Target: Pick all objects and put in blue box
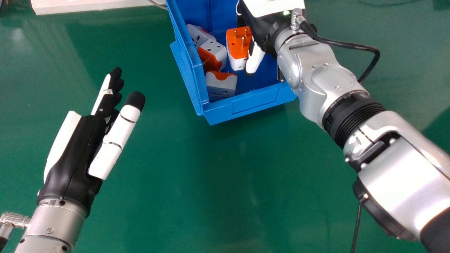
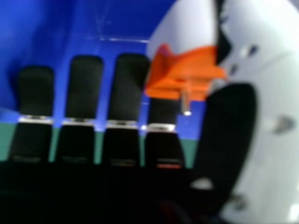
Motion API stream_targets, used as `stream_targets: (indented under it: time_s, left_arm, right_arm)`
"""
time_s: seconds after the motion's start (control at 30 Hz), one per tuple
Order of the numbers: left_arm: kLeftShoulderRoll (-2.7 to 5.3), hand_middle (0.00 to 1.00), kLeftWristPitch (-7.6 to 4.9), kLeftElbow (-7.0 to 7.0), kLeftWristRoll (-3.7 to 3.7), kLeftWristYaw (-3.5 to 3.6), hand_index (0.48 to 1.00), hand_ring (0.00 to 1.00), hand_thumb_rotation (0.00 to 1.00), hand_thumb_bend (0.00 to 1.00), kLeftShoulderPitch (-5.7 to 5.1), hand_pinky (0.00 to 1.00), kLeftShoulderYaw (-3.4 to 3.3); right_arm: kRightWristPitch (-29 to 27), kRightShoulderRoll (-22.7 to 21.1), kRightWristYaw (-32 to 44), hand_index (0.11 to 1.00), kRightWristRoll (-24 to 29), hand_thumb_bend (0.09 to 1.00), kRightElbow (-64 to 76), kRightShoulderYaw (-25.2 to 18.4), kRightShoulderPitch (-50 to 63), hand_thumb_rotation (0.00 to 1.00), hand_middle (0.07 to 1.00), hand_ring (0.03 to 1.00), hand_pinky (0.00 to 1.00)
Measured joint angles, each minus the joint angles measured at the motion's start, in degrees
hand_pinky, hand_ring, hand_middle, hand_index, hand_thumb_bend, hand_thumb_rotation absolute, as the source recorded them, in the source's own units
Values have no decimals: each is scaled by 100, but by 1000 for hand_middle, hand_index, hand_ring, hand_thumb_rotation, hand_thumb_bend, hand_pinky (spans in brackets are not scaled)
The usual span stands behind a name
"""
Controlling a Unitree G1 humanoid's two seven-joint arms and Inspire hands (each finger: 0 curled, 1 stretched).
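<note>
Nearest you, at the left of the head view, your left robot hand (image 1: 74, 154) is open above the green surface (image 1: 211, 182), holding nothing; its thumb stands out clearly, while its fingers overlap and partly hide one another. Your right arm (image 1: 397, 165) comes in from the right edge, with the forearm cut off there, and covers part of the right side of the blue box (image 1: 246, 103). Inside the box, a white-and-orange adapter (image 1: 221, 84) lies near the front left corner, with another adapter (image 1: 216, 52) beyond it. To their right, the pinned adapter (image 1: 239, 44) is beside the thumb of your right robot hand (image 1: 258, 31), whose other fingers are hidden from the head view. In the right hand view you get those fingers (image 2: 84, 84) partly closed, with the pinned adapter between them and the thumb, blurred; you can't tell whether it is gripped. Farther back, a partly covered adapter (image 1: 197, 35) leans by the left wall, and the box's far end is cut off by the top edge.
</note>
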State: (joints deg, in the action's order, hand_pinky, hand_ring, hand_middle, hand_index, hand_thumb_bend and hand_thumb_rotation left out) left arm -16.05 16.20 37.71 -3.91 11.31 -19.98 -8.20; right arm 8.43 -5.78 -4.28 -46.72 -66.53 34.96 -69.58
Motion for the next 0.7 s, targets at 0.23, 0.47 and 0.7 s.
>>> stream_targets:
  time_s: [0.23, 0.47, 0.7]
  left_arm:
    - [1, 1000, -3, -1, 3, 0, 1000, 994, 1000, 550, 1, 981, 1]
    - [4, 1000, -3, -2, 4, 0, 1000, 994, 1000, 545, 3, 981, 2]
    - [4, 1000, -3, -3, 7, 0, 1000, 994, 1000, 536, 13, 981, 3]
  right_arm:
    - [79, -57, 65, 843, -6, 627, 287, 42, 200, 570, 835, 761, 624]
    - [228, -93, 109, 967, -73, 658, 403, 145, 250, 663, 966, 950, 882]
    - [228, -102, 120, 994, -84, 671, 427, 181, 295, 698, 993, 990, 944]
